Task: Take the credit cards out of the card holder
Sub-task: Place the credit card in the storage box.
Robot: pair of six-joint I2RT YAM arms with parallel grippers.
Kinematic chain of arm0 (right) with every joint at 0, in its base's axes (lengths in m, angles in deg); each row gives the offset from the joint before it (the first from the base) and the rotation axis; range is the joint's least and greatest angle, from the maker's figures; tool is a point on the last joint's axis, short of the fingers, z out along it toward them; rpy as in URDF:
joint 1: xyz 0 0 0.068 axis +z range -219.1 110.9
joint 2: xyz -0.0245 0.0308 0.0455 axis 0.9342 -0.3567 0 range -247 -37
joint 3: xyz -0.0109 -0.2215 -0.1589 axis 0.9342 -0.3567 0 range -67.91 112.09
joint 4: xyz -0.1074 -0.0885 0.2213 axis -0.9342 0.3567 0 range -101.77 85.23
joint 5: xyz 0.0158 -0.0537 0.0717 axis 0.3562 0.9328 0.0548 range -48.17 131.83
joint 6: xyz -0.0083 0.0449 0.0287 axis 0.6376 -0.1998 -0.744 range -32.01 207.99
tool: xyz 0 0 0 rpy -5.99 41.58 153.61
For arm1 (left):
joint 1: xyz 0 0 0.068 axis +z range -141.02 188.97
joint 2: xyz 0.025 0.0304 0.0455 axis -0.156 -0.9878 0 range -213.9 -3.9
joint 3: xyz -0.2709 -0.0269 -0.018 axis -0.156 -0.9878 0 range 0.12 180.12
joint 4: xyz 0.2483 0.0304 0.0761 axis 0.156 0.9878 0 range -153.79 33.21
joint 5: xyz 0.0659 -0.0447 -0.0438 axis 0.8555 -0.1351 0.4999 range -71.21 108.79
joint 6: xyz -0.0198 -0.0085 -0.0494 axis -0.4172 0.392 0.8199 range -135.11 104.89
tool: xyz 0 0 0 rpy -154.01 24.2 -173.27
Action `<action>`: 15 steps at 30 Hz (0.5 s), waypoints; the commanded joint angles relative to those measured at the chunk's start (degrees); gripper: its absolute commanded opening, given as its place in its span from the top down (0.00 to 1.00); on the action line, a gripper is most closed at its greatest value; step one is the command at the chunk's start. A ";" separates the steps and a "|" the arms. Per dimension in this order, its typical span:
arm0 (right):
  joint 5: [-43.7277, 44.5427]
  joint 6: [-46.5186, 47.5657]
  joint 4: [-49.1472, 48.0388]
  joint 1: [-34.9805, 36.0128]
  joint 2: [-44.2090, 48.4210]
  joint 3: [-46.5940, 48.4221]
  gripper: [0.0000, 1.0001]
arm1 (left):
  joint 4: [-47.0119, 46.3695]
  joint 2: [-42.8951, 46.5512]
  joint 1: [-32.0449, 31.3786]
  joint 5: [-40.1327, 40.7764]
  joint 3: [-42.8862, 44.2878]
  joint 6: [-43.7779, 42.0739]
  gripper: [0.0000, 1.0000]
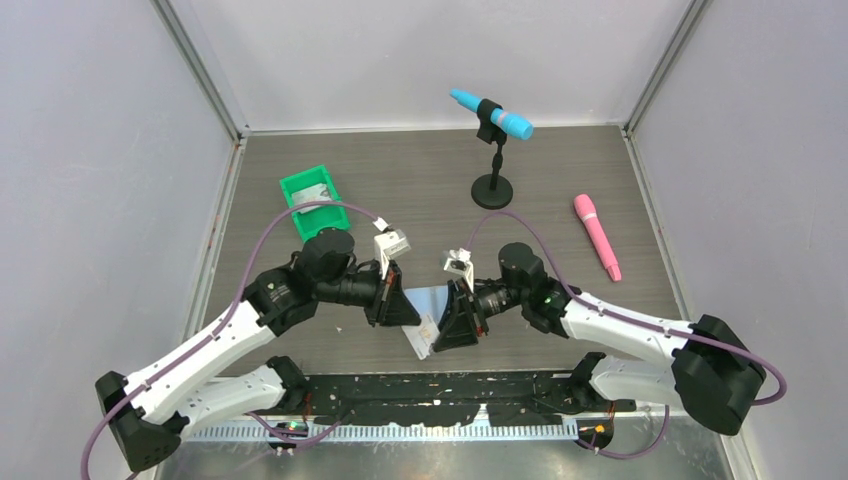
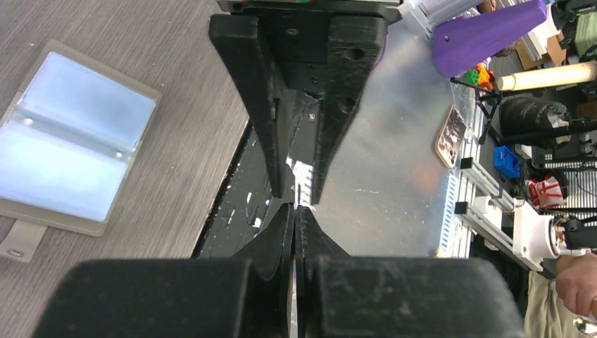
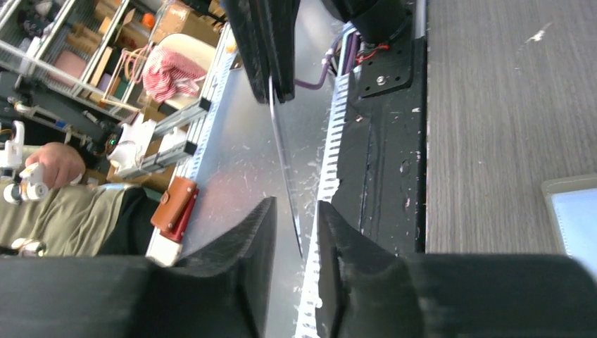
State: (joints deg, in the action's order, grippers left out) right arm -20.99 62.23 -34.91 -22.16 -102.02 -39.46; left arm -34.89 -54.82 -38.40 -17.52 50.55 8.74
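Your overhead view is bright, even and sharp, with only soft shadows on the table (image 1: 400,170). In the left wrist view the card holder (image 2: 70,141) washes out to pale glare. In the right wrist view the metal plate (image 3: 239,155) shines, and the edge-on credit card (image 3: 286,169) looks slightly blurred, though that's hard to judge.

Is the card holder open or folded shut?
Open: the card holder lies spread flat on the table, both pale blue inner panels facing up.
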 commanded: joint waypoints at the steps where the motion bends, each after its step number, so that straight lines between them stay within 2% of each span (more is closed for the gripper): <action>1: 7.02 3.86 9.36 0.37 -0.40 5.77 0.54 | -2.86 -0.61 2.18 -0.25 0.69 1.27 1.00; 3: 10.83 6.42 13.79 0.35 -0.50 7.91 0.42 | -3.97 -0.80 4.37 0.12 0.02 2.18 1.00; 5: 14.29 7.38 14.77 0.28 0.42 7.95 0.36 | -5.69 -0.36 7.04 0.91 -1.15 3.30 1.00; 10: 25.14 8.64 16.71 0.30 6.49 8.00 0.09 | -9.83 2.99 15.79 5.17 -4.36 6.85 1.00; 12: 30.24 9.51 19.32 0.27 8.59 8.62 0.04 | -10.47 4.16 19.16 8.04 -4.67 8.35 1.00; 15: 36.36 10.62 22.37 0.26 10.77 9.18 0.02 | -8.29 4.98 22.95 16.11 -3.63 9.01 1.00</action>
State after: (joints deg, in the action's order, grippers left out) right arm 3.42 69.97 -16.37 -21.99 -94.85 -33.28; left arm -40.42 -51.98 -19.23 -10.71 45.90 15.21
